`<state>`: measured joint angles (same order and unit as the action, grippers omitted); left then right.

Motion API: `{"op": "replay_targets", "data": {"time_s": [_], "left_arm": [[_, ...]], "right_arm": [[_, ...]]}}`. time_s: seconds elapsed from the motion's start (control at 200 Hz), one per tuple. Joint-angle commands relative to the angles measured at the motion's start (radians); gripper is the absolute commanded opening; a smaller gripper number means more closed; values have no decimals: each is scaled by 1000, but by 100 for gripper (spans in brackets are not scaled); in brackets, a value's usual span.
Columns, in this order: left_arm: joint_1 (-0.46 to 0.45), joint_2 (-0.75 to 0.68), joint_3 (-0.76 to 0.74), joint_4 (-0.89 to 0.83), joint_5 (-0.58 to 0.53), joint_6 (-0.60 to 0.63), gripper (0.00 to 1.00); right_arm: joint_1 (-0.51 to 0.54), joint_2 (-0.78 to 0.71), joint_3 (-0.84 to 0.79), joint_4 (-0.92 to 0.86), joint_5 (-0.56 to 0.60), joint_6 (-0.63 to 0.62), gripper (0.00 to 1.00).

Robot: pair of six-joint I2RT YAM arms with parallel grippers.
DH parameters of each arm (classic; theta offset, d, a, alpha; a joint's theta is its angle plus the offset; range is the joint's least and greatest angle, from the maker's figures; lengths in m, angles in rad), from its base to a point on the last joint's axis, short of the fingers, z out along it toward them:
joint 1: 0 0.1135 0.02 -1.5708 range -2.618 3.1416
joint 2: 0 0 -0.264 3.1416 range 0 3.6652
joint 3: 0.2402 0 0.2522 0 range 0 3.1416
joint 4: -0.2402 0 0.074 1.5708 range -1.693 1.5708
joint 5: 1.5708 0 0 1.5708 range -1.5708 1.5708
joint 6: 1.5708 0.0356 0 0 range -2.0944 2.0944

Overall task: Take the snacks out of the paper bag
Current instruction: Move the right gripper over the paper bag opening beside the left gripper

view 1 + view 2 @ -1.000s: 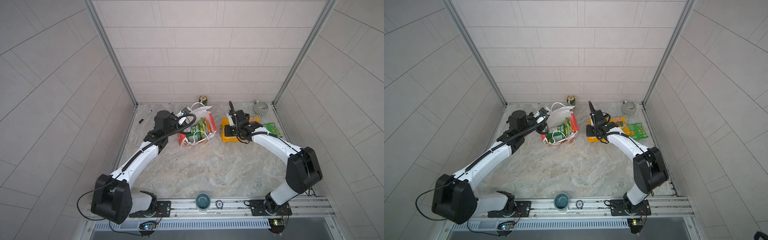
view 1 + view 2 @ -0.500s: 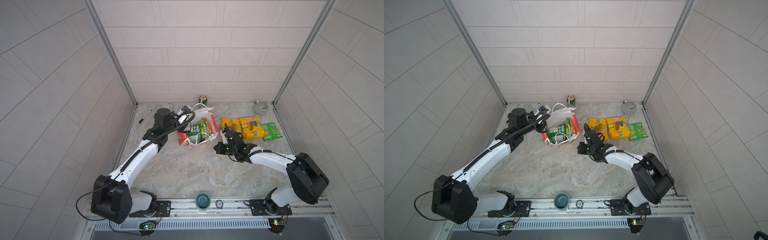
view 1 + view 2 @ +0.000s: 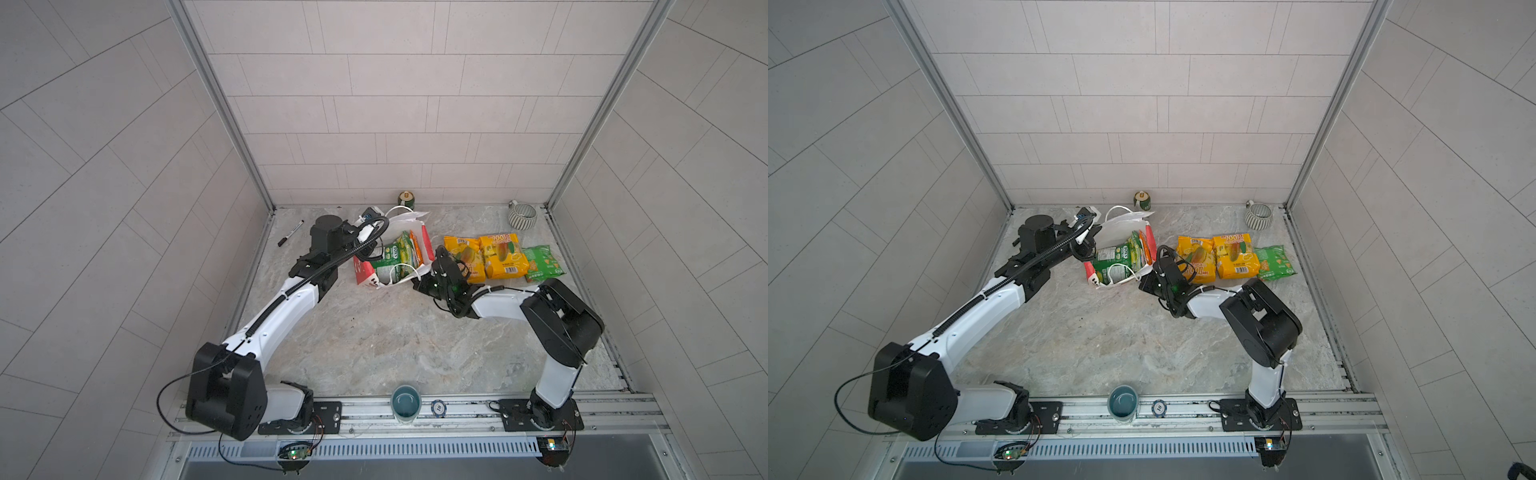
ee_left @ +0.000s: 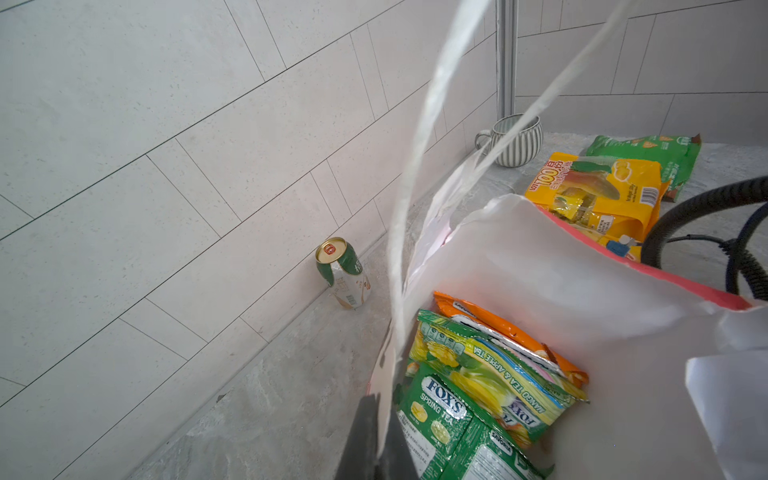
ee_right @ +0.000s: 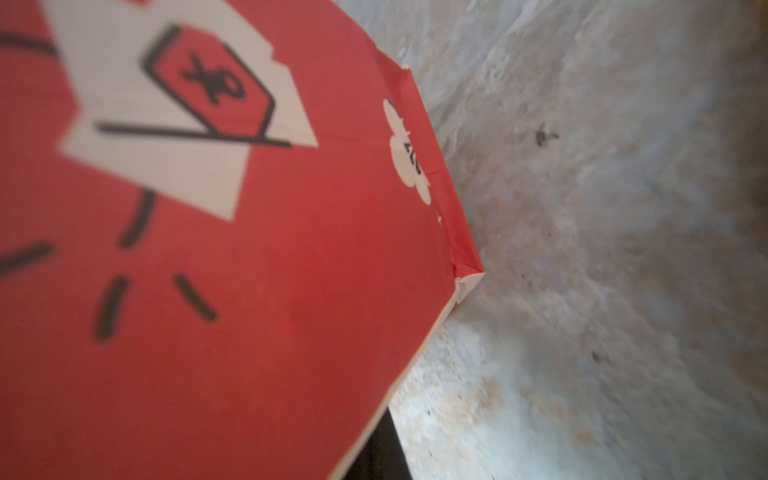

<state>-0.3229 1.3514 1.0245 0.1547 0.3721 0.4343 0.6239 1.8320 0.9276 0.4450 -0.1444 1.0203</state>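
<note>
1. Step in hand: fetch the next packet. Three packets (image 3: 399,253) sit in the paper bag (image 3: 402,224); three more (image 3: 498,255) lie on the table just beside it.
2. Enter through the open mouth, not the red side. Pinch one packet's top edge and avoid the cord handle (image 3: 401,270).
3. Left gripper (image 3: 374,249): fingers together, apparently pinching the bag's rim.
4. Right gripper (image 3: 434,266): fingers together, empty, by the red side; contact unclear.

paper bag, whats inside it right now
Three snack packets show inside the paper bag: a green packet, a yellow-green packet and an orange packet. Anything beneath them is covered.
</note>
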Motion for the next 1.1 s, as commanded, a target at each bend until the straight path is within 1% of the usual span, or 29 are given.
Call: {"op": "replay_targets", "data": {"time_s": [0.0, 0.055, 0.14, 0.235, 0.295, 0.38, 0.485, 0.525, 0.575, 0.645, 0.706, 0.751, 0.821, 0.886, 0.931, 0.986, 1.046, 1.096], "left_arm": [[-6, 12, 81, 125, 23, 0, 0], [-5, 9, 88, 121, 28, 10, 0], [-5, -1, 63, 137, 42, 41, 0], [-5, -16, 19, 115, 66, 55, 0], [-8, -23, -41, 161, 83, 54, 0], [-11, -27, -108, 216, 116, 57, 0], [-18, -25, -145, 243, 138, 74, 0], [-18, -25, -152, 241, 165, 80, 0], [-18, -26, -160, 221, 220, 116, 0], [-16, -21, -177, 233, 280, 134, 0], [-15, -14, -180, 234, 337, 142, 0], [-18, -17, -177, 237, 362, 127, 0], [-20, -24, -184, 278, 364, 65, 0], [-40, -30, -196, 282, 331, 47, 0], [-70, -29, -216, 289, 266, 59, 0], [-107, -18, -226, 294, 192, 59, 0], [-120, -6, -209, 263, 190, 54, 0], [-122, 0, -191, 257, 177, 12, 0]], "right_arm": [[5, 71, 99, 116, 101, -24, 0], [1, 109, 133, 134, 124, -40, 0], [-6, 125, 149, 139, 115, -46, 0], [-3, 80, 88, 139, 105, -71, 0], [3, 24, 18, 150, 95, -120, 1], [10, -101, -100, 148, 98, -212, 6], [13, -276, -256, 86, 154, -318, 9], [13, -361, -301, 50, 178, -358, 10], [14, -476, -366, -4, 209, -419, 12], [14, -625, -391, -69, 259, -504, 13], [10, -724, -364, -133, 244, -585, 16], [10, -768, -319, -203, 234, -638, 20], [2, -771, -204, -311, 195, -690, 21], [-2, -728, -112, -379, 140, -691, 22], [-3, -690, -65, -395, 99, -676, 23], [-2, -654, -40, -368, 80, -631, 23], [-1, -623, -56, -281, 61, -566, 23], [1, -595, -60, -240, 71, -520, 21]]}}
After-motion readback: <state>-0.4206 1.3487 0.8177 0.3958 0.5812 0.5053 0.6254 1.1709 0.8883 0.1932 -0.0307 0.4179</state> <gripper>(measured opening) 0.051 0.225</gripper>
